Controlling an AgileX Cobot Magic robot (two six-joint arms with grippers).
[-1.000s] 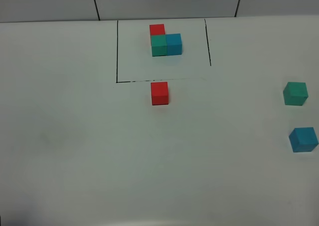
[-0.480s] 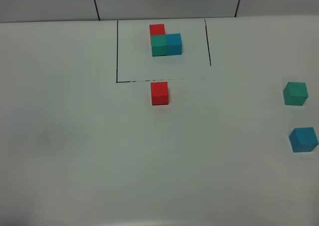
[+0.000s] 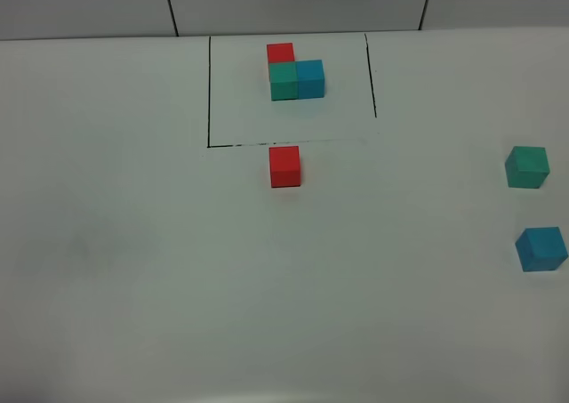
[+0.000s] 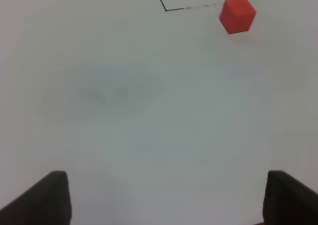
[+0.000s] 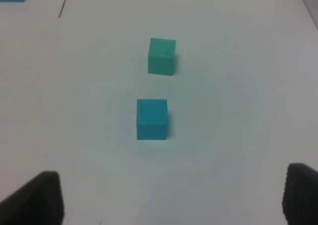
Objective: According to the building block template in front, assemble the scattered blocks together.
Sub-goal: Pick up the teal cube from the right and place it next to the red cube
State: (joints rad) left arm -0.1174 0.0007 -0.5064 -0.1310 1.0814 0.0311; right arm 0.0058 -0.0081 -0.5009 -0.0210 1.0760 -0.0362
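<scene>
The left hand [image 4: 166, 200] is seen with its two dark fingers [image 4: 52, 197] spread wide apart over the bare white tabletop [image 4: 149, 111], and nothing is gripped between them. The red cube [image 4: 237, 15] is found well ahead of this hand, beyond the fingertips and off toward the side of the right hand. It is set flat on the tabletop, just outside the middle of the black outline's near side, near the line but not touching it.

The right hand [image 5: 171, 195] is likewise held wide, with no block between its fingers. The blue cube [image 5: 152, 118] is placed ahead of this hand, roughly in line with the gap between the fingers. The teal-green cube [image 5: 161, 56] is seen just beyond it, farther from the hand and separated from the blue cube by a strip of tabletop. Both are resting flat.

The building block template [image 3: 294, 74] is located far ahead of both hands, inside the black outline. In it, a teal-green block is joined by a blue block on the side toward the right hand and by a red block on the far side, forming an L. The three loose cubes are kept outside the outline, and the red one is well apart from the other two.
</scene>
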